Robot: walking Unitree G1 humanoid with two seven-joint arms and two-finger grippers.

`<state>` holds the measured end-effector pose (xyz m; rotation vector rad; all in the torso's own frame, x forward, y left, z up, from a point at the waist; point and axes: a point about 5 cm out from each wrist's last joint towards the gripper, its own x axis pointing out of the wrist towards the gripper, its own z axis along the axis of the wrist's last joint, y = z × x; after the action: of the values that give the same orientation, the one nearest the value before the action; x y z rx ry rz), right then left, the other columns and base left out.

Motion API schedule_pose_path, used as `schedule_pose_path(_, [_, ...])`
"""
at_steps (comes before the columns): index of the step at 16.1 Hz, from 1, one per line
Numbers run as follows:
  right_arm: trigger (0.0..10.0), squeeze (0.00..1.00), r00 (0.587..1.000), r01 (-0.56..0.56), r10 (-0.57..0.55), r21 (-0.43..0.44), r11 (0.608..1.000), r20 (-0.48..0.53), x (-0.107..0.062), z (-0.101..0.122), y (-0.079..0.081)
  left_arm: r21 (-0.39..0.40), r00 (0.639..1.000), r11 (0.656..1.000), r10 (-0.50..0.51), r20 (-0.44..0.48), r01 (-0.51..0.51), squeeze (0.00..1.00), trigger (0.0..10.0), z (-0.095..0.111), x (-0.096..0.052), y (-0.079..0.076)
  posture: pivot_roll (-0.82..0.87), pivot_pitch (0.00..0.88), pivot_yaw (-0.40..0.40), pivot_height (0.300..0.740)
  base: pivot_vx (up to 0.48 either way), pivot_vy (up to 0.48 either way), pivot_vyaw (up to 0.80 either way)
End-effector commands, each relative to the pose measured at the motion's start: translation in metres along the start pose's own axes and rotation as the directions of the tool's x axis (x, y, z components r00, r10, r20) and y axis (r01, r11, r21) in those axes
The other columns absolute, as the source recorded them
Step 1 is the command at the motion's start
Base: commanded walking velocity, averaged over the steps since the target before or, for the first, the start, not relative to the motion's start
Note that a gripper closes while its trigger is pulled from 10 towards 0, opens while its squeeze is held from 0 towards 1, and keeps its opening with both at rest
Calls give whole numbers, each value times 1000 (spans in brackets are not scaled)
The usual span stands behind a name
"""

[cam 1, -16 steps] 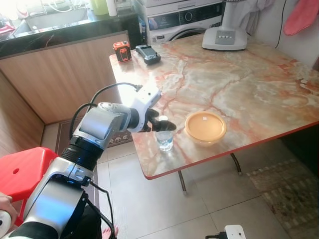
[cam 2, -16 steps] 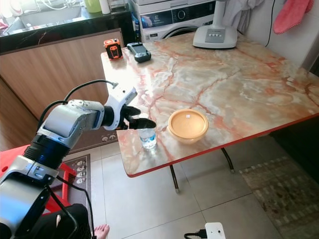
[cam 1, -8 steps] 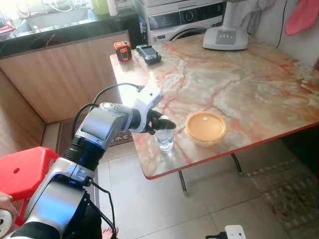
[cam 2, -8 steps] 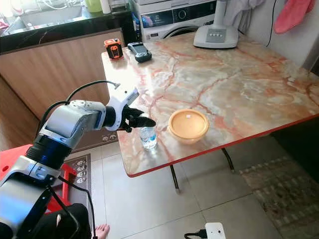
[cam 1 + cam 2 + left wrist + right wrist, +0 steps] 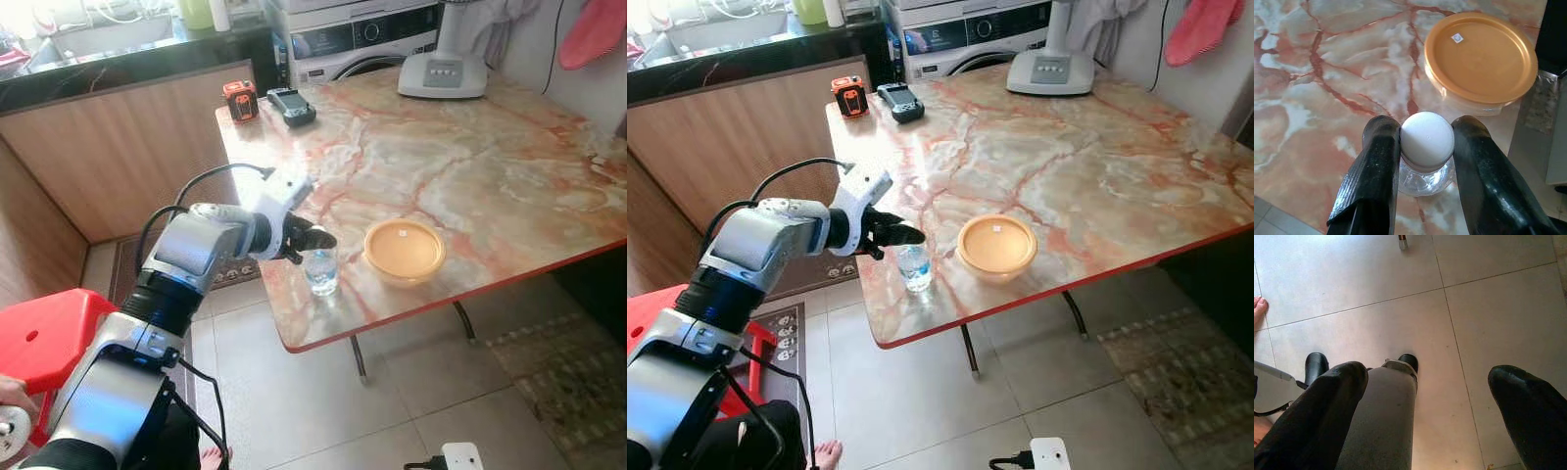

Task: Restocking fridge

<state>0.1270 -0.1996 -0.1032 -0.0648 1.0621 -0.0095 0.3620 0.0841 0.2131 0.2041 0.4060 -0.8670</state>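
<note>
The left claw (image 5: 1422,147) pinches the white cap of a small clear plastic bottle (image 5: 320,271) standing on the marble table (image 5: 470,166), an orange-lidded bowl (image 5: 404,249) at its 3 o'clock.

Marble-pattern tabletop (image 5: 509,176), cream with orange-red veins and a red edge, is sitting on thin metal legs over the tiled floor (image 5: 323,411). Near its front-left corner a small clear water bottle (image 5: 320,271) with a white cap is standing upright; a round container with an orange lid (image 5: 404,249) is lying just beside it. At the far-left corner an orange-black device (image 5: 240,101) and a dark handset (image 5: 291,106) are resting. A white appliance base (image 5: 441,70) is standing at the far edge.
</note>
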Motion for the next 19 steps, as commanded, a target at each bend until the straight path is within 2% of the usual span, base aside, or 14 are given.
schedule_pose_path(1, [10000,0,997,-43,44,12,999,-71,-3,-19,11,-23,997,998,57,-52,-58,0,0,-13,-5,10,-42,0,102,740,0,0,0])
schedule_pose_path(4, [10000,0,997,-45,46,13,999,-70,-3,-19,11,-27,993,994,109,-42,-111,0,0,-13,-7,16,-39,0,101,740,0,0,0])
schedule_pose_path(6, [10000,0,997,-44,45,17,999,-69,-3,-18,11,-19,987,987,159,-9,-159,0,0,-4,-15,23,-39,0,101,740,0,0,0])
schedule_pose_path(7, [10000,0,997,-43,45,18,999,-69,-3,-19,11,-14,983,982,186,4,-186,0,0,-1,-19,27,-37,0,101,740,0,0,0])
schedule_pose_path(9, [10000,0,997,-42,43,26,999,-68,-3,-19,12,-11,950,951,308,44,-308,0,0,7,-39,44,-37,0,102,740,0,0,0])
schedule_pose_path(11, [10000,0,997,-40,42,32,999,-67,-3,-18,13,-45,879,881,473,55,-471,0,0,0,-67,70,-26,0,101,740,0,0,0])
schedule_pose_path(12, [10000,0,997,-39,41,35,999,-66,-3,-18,13,-63,820,820,571,46,-568,0,0,-11,-83,87,-14,0,97,740,0,0,0])
schedule_pose_path(13, [10000,0,997,-38,40,36,999,-66,-3,-18,13,-36,767,768,640,53,-639,0,0,-20,-92,95,-11,0,96,740,0,0,0])
schedule_pose_path(14, [10000,0,997,-37,40,36,999,-66,-3,-18,13,-67,735,735,677,26,-675,0,0,-33,-97,100,-6,0,95,740,0,0,0])
schedule_pose_path(15, [10000,0,997,-37,39,34,999,-67,-3,-18,12,-106,697,695,717,24,-711,0,10000,-52,-104,106,-1,0,88,740,0,0,0])
schedule_pose_path(16, [10000,0,997,-31,34,43,999,-66,-3,-19,11,-137,645,634,763,-46,-761,0,10000,-98,-111,110,2,0,86,740,0,0,0])
schedule_pose_path(18, [10000,0,998,-20,23,52,998,-57,-3,-19,9,-216,621,591,775,-117,-778,0,10000,-150,-114,105,-3,0,82,740,0,0,0])
schedule_pose_path(19, [10000,0,999,-10,13,72,997,-49,-3,-19,9,-227,613,577,779,-136,-784,0,10000,-167,-114,101,-3,0,85,740,0,0,0])
